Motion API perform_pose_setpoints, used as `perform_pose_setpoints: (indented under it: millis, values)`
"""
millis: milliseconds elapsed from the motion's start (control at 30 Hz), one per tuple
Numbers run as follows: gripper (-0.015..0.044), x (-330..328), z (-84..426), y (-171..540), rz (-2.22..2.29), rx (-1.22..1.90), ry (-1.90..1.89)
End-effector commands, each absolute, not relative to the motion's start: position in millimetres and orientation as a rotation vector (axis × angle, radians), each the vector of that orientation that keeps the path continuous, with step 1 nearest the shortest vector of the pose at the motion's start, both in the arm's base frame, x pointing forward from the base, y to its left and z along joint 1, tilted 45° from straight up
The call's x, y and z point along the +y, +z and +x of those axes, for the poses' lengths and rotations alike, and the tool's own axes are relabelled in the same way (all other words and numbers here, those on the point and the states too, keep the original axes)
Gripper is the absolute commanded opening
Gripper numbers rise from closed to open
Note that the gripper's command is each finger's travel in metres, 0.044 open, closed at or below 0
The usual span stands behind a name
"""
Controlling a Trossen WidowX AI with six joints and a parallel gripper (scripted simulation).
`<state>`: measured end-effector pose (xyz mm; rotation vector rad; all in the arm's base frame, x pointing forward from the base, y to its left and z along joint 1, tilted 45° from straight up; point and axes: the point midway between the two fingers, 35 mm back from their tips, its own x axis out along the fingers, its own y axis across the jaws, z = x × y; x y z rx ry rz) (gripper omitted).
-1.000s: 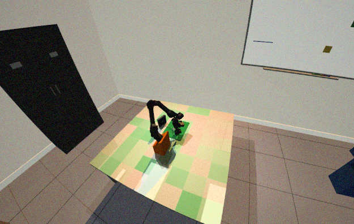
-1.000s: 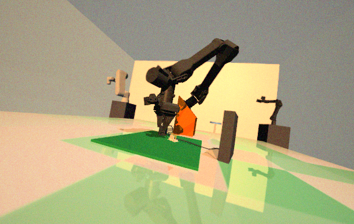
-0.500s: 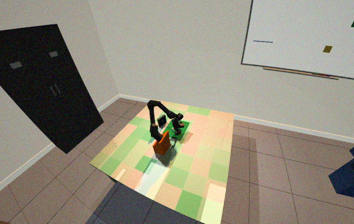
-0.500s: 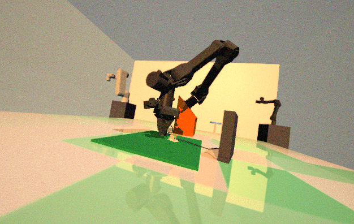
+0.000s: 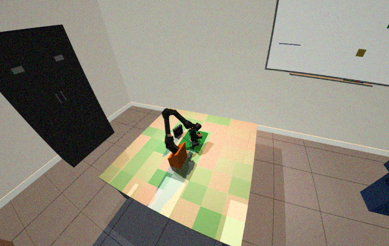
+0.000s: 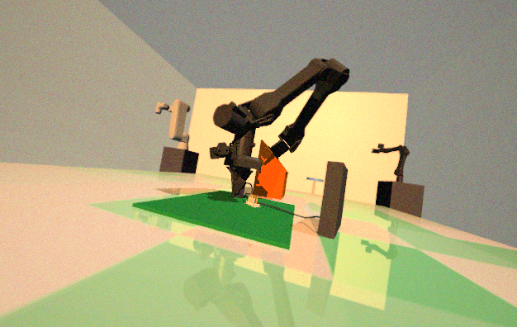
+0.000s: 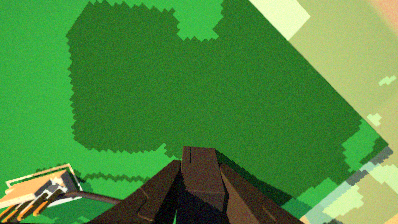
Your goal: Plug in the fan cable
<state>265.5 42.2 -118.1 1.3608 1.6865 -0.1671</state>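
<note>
The end effector (image 7: 196, 200) was clenched on the fan plug (image 7: 201, 175), low over the green board (image 7: 125, 75). The four-pin header (image 7: 37, 192) lay left, unmated; insertion and release remained.

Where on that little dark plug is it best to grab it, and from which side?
By its two flat long sides, coming straight down from above. The plug stands upright on the green board, a slim block with its cable trailing off low, so the top is free. The hand is already shut on it that way, fingers flanking it.
</note>
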Motion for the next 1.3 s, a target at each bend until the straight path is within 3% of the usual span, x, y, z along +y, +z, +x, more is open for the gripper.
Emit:
perform_pose_setpoints:
  millis: [0, 333, 1267]
  values:
    - [0.0000, 34.1, 266.1, -110.8, 1.360, 1.686, -0.168]
    - [0.0000, 8.1, 266.7, -82.0, 1.401, 1.694, -0.212]
    - [0.0000, 46.2, 311.4, -42.2, 2.053, 1.645, -1.125]
